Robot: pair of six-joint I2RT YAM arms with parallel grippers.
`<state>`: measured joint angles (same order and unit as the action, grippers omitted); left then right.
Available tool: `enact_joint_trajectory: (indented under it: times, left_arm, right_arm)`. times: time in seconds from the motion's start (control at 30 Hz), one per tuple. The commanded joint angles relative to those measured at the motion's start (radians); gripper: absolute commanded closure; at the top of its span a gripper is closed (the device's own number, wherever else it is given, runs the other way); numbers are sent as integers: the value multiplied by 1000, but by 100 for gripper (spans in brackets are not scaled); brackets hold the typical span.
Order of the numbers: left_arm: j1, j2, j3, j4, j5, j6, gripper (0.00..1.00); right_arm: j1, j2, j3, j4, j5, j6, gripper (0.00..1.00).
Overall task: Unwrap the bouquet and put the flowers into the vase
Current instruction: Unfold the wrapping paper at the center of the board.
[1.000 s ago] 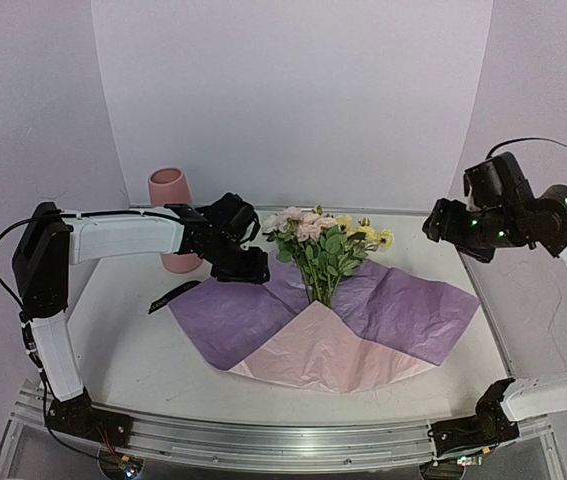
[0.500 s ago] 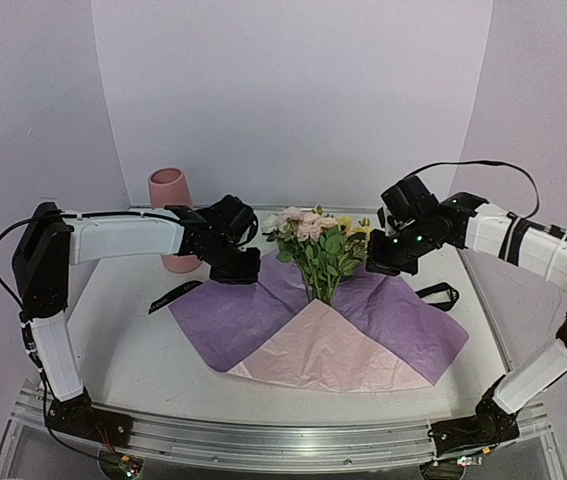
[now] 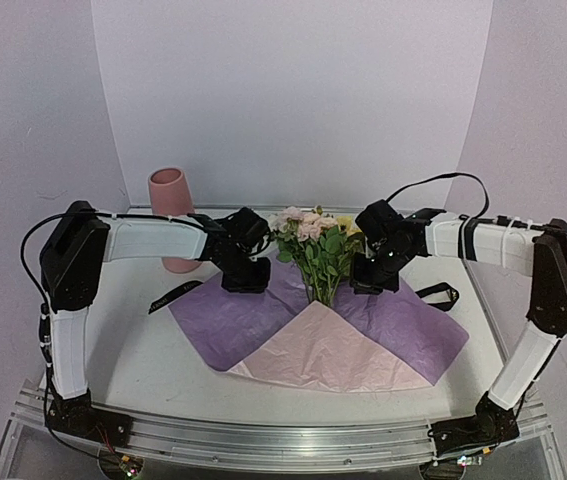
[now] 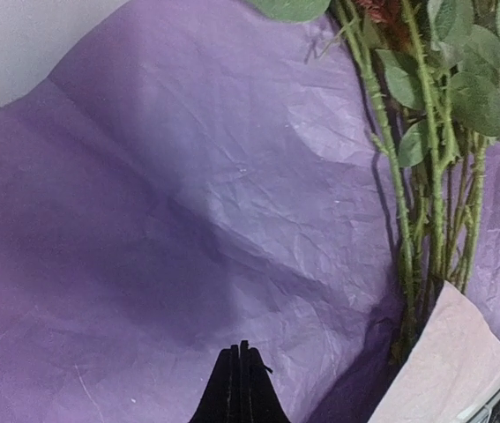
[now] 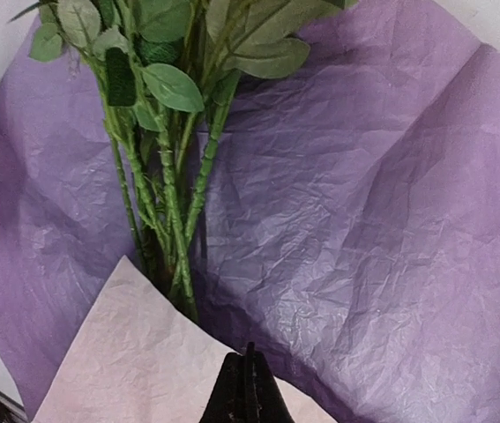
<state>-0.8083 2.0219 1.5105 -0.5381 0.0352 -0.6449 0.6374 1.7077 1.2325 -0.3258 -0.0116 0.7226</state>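
Left claw [image 3: 247, 279] is clenched, tips pressed together, over the purple paper sheet [image 3: 243, 322] just left of the flowers [image 3: 315, 240]. Right claw [image 3: 367, 280] is clenched the same way over the sheet, right of the stems. I can't tell if either touches the paper. The flowers rest on the opened sheet mid-table [image 3: 133, 350], stem ends under the pale pink flap. The vase [image 3: 170, 195] stands upright far left, behind my left arm. Black ribbon [image 3: 173, 296] lies by the sheet's left edge.
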Motion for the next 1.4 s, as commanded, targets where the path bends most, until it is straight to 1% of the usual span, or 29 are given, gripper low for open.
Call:
enact_joint_trajectory:
  times: [0.0, 0.27, 0.63, 0.73, 0.8, 0.9, 1.07, 1.23, 1.37]
  left_arm:
    - [18, 24, 22, 9, 11, -17, 100]
    - [70, 10, -81, -8, 4, -4, 100]
    - [70, 24, -121, -10, -5, 32, 100]
    - [70, 18, -135, -11, -24, 30, 100]
    - [70, 6, -154, -13, -62, 22, 100]
    - [70, -14, -188, -16, -91, 8, 100]
    - [70, -20, -224, -17, -94, -8, 100]
    - [70, -20, -243, -17, -93, -22, 100]
    - [70, -23, -236, -18, -104, -21, 100]
  right_arm:
    - [-14, 35, -55, -36, 39, 33, 100]
    - [-37, 62, -154, -37, 99, 47, 100]
    - [-88, 88, -194, -83, 187, 38, 100]
    - [-97, 92, -212, -91, 208, 31, 100]
    - [-103, 101, -223, -101, 223, 33, 100]
    - [-119, 121, -226, -141, 260, 52, 100]
    - [-153, 141, -231, -207, 304, 94, 100]
    - [-182, 165, -250, -229, 295, 123, 100]
    - [-198, 153, -241, -271, 323, 165, 100]
